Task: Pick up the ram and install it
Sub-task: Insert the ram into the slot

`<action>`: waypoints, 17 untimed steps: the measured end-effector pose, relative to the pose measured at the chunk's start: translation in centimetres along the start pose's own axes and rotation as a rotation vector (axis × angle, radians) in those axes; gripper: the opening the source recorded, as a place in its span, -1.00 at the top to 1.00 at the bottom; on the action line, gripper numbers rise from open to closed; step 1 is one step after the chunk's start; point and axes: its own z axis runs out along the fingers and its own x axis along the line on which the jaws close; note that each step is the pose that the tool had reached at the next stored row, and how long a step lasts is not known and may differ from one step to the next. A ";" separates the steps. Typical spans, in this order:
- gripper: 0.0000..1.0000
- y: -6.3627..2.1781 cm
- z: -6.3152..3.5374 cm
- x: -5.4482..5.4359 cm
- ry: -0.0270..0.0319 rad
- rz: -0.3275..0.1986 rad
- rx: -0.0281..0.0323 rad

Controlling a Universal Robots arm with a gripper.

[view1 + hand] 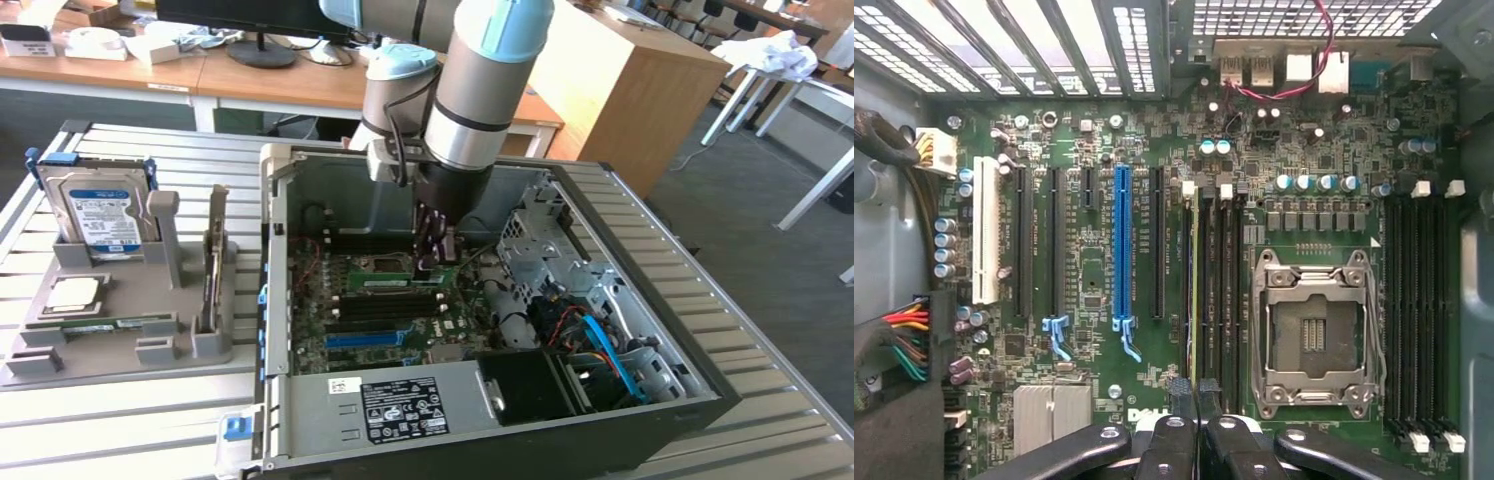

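Down inside the case (276, 300), the gripper (1195, 393) is pinched shut on the ram (1195, 280) (thin, green), which stands on edge along a slot beside the socket (1314, 330).

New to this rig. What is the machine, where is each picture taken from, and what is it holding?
One robot arm reaches into an open computer case lying on a slatted metal table. The exterior view watches from outside; the wrist view looks past the gripper onto the motherboard. The gripper is shut on a thin green board seen edge-on, the ram, at the memory slots beside the empty processor socket. On the exterior view's left, a grey holder carries a hard drive.
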 end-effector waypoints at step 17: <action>0.76 -0.02 1.11 0.0 0.0000 0.000 0.0021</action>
